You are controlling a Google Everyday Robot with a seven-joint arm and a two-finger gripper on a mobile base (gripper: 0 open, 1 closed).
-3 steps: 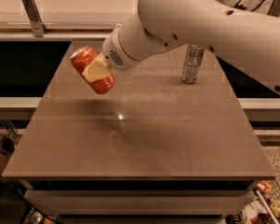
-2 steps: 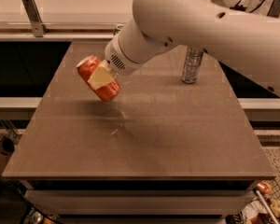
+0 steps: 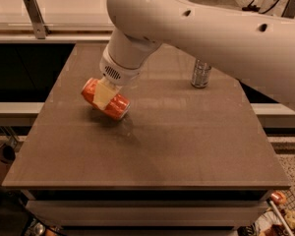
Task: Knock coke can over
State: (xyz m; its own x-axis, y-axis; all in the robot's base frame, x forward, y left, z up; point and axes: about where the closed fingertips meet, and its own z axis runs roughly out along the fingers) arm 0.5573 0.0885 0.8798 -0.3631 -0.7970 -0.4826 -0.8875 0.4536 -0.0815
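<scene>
The coke can [image 3: 116, 106] is red-orange and lies tilted almost on its side, just above or touching the brown table [image 3: 177, 146] at its left-middle. My gripper [image 3: 106, 94] is shut on the can, its pale fingers [image 3: 104, 93] clamped across the can's middle. The white arm comes down from the upper right and hides the far part of the table.
A slim silver-grey can [image 3: 201, 74] stands upright at the back right of the table. A white counter with a metal post [image 3: 34, 14] runs behind the table. Dark gaps lie to the left and right of the table.
The gripper has carried the coke can down and toward the front of the table, and the can is now tilted further toward lying flat.
</scene>
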